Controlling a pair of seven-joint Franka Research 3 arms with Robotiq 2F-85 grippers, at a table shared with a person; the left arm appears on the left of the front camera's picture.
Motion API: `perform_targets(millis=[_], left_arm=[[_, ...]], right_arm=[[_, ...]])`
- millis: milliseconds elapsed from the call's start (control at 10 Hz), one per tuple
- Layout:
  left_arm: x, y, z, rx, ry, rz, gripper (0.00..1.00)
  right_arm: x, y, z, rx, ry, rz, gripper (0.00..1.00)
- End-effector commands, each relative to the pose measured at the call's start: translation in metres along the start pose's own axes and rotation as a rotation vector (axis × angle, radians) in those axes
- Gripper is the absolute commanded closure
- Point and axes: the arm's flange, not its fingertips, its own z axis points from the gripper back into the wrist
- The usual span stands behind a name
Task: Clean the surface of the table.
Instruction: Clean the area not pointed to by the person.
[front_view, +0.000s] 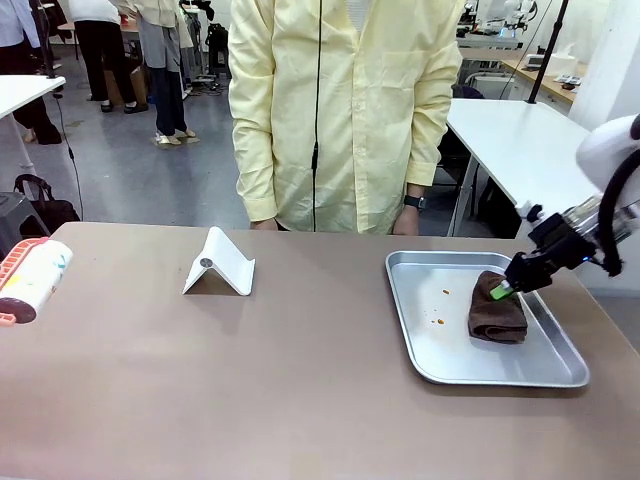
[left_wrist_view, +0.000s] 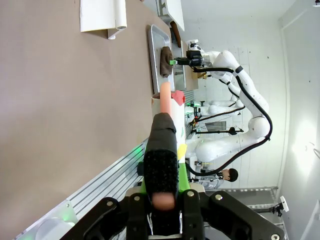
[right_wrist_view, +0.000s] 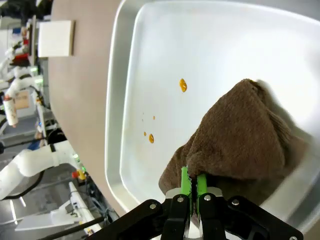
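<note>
The brown bench (front_view: 300, 390) spans my front view, its top bare across the middle and near edge. My right arm comes in over the right edge, wrist tipped down and fingers slanting toward the metal tray (front_view: 445, 350) near the far right corner. The right pincer (front_view: 503, 291) is closed tight, nipping the upper edge of a brown cloth (front_view: 497, 315) that lies bunched in the tray. A few orange-brown drops (front_view: 440, 321) sit on the tray floor just beside the cloth. My left pincer (left_wrist_view: 162, 197) is clamped on the dark handle of a lint roller (front_view: 32, 280), which sticks out level over the left edge. A white folded stand (front_view: 218, 265) sits near the far edge, where a person (front_view: 340, 110) in a yellow coat stands.
</note>
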Motion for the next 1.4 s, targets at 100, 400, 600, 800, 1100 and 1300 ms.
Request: perform_targets(millis=[100,400,600,800,1100,1300], left_arm=[[-0.001,-0.004,0.001,-0.004,-0.008,0.009,0.78],[-0.001,-0.004,0.001,-0.004,-0.008,0.009,0.78],[-0.001,-0.004,0.001,-0.004,-0.008,0.009,0.78],[-0.001,-0.004,0.001,-0.004,-0.008,0.009,0.78],[-0.001,-0.004,0.001,-0.004,-0.008,0.009,0.78],[-0.001,-0.004,0.001,-0.004,-0.008,0.009,0.78]], right_arm=[[0.009,0.001,-0.019,0.083,-0.044,0.071,0.96],[0.015,0.015,-0.038,0.124,-0.067,0.136,0.96],[0.024,0.027,-0.054,0.149,-0.044,0.188,0.96],[0.032,0.039,-0.070,0.192,0.003,0.234,0.96],[0.036,0.054,-0.089,0.226,0.108,0.282,0.96],[0.034,0.070,-0.100,0.284,0.154,0.329,0.96]])
